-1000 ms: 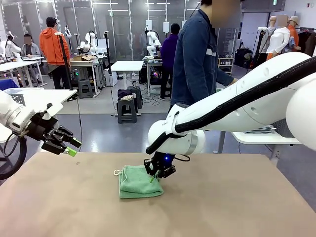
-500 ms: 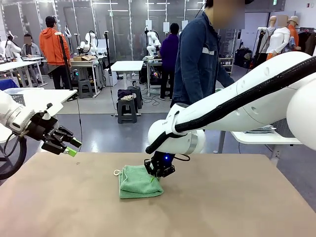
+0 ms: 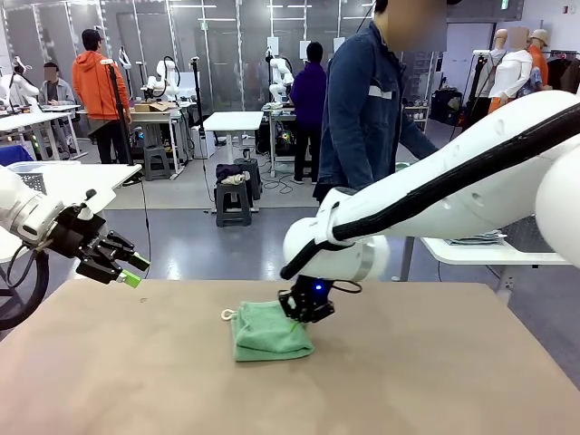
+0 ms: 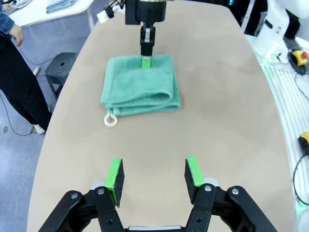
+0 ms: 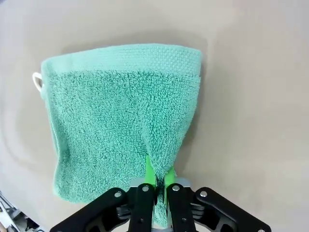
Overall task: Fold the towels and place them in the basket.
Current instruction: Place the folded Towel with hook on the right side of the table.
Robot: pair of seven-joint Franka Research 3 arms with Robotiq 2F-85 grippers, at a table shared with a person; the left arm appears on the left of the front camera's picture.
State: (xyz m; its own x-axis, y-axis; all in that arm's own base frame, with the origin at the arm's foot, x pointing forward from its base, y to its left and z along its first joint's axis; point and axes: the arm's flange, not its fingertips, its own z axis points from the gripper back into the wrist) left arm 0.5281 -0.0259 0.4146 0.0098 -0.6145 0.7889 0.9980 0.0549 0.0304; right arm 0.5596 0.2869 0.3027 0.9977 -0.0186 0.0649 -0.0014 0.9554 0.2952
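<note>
Right hand [image 3: 306, 310] is down on the worktop [image 3: 435, 381] and clenched tight, pinching up a ridge of the mint green towel [image 3: 270, 332] at its edge. The towel lies folded near the middle of the worktop, white loop [image 3: 227, 314] poking out at its left side. The left hand [image 3: 122, 270] hangs in the air by the worktop's left end, well apart from the towel, jaws spread and grasping nothing. A person [image 3: 367, 109] stands at the far side.

Open tabletop [image 3: 109, 381] — towel [image 3: 270, 333] and right arm [image 3: 435, 195] mid-table
</note>
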